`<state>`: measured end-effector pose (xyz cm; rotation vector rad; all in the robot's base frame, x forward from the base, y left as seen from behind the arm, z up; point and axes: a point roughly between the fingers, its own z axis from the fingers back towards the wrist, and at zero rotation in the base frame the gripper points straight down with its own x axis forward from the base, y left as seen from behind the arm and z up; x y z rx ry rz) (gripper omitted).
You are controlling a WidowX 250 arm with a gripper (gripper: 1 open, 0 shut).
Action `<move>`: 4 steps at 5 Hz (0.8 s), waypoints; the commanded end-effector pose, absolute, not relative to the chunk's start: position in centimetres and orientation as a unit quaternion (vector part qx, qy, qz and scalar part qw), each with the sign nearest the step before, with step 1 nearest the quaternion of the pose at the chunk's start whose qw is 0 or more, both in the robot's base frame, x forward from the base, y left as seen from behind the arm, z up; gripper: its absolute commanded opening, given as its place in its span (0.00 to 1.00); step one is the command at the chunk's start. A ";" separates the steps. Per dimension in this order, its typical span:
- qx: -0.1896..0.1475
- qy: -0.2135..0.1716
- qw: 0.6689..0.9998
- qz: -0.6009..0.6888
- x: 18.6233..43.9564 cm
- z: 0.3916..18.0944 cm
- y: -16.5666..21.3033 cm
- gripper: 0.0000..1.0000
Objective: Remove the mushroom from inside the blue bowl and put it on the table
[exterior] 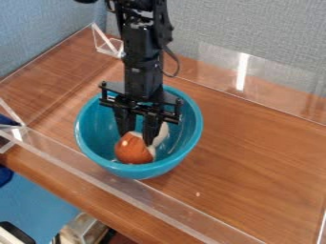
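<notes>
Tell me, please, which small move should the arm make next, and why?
Probably a straight lift. The tool points down into the glossy turquoise-blue bowl, its fingers closed around the small mushroom with the reddish-brown cap. The mushroom is still low inside the bowl, below the rim, so it seems wise to raise it clear of the rim before moving sideways to the brown wooden table.

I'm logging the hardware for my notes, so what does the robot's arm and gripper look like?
The arm is black throughout, a slim boxy column with loose black cables running along its right side. At its lower end a flat black crossbar juts out to both sides, and the gripper below it has thin, dark fingers. No markings are legible.
</notes>
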<state>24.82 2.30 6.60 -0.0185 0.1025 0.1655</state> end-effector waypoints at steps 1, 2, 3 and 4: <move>-0.011 0.023 0.995 0.093 24.9 7.6 3.4 0.00; -0.019 0.005 0.999 0.033 24.8 9.7 3.2 0.00; -0.027 -0.020 0.999 -0.025 24.7 12.7 3.1 0.00; -0.032 -0.051 0.996 -0.064 24.8 15.0 1.5 0.00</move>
